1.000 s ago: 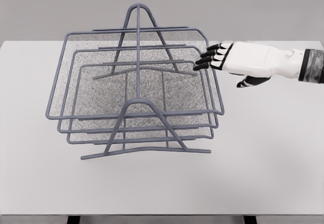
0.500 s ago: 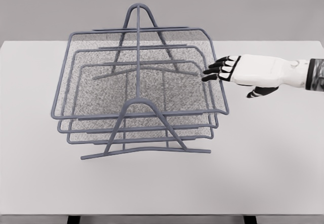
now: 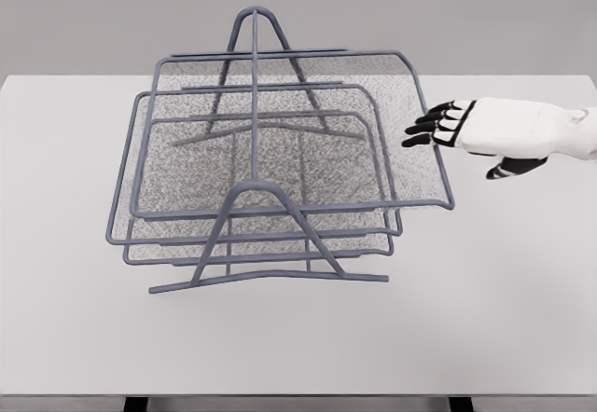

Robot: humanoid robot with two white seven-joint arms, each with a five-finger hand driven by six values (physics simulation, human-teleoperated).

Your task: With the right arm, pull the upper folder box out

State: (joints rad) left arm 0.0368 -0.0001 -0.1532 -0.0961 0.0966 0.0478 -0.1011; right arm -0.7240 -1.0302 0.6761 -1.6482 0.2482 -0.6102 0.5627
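A grey wire rack [image 3: 255,104] stands on the white table [image 3: 485,309] and carries three mesh trays. The upper folder box [image 3: 289,209], the top tray, sticks out to the right, well past the two below it. My right hand [image 3: 450,144] comes in from the right edge at the tray's right rim. Its black fingertips [image 3: 422,129] curl over the rim wire, and the thumb points down and to the left, below the palm. The left arm is out of view.
The middle tray [image 3: 111,235] and the lower tray [image 3: 261,256] sit stacked inside the rack. The rack's foot bars [image 3: 280,277] run from left to right. Bare table surface lies to the right of and in front of the rack.
My right hand has moved right and slightly down with its fingers on the rim. The upper tray slid to the right with it, out of line with the two lower trays.
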